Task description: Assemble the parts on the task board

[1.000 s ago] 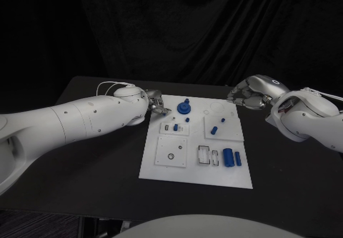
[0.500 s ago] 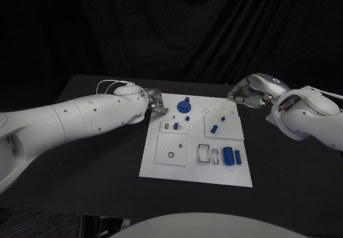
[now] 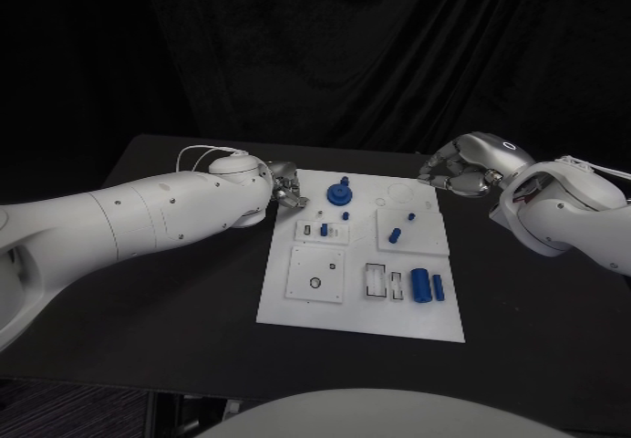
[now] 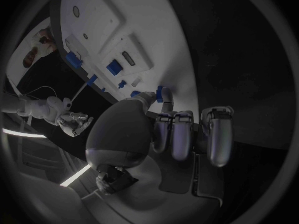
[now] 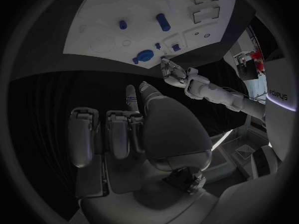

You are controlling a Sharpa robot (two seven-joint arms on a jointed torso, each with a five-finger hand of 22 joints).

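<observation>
The white task board [image 3: 300, 306] lies mid-table, also in the wrist views [image 4: 146, 20] [image 5: 106, 12]. On it, a blue round part with a peg [image 3: 339, 193] stands at the far end. Small blue pieces [image 3: 324, 234] and blue pegs [image 3: 395, 238] sit in the middle blocks. A blue cylinder [image 3: 419, 286] lies near the right edge. My left hand [image 3: 287, 194] [image 4: 181, 134] hovers at the board's far left corner, fingers curled in, a small blue piece held in them. My right hand [image 3: 454, 173] [image 5: 124, 129] hangs off the far right corner, fingers curled on nothing.
The black table [image 3: 158, 310] stretches out on both sides of the board. A white block with a round hole [image 3: 315, 276] and open rectangular slots [image 3: 377, 281] sit at the board's near end. My bulky left forearm [image 3: 118, 224] crosses the table's left side.
My right hand has stayed where it was. The left hand and the parts have not moved.
</observation>
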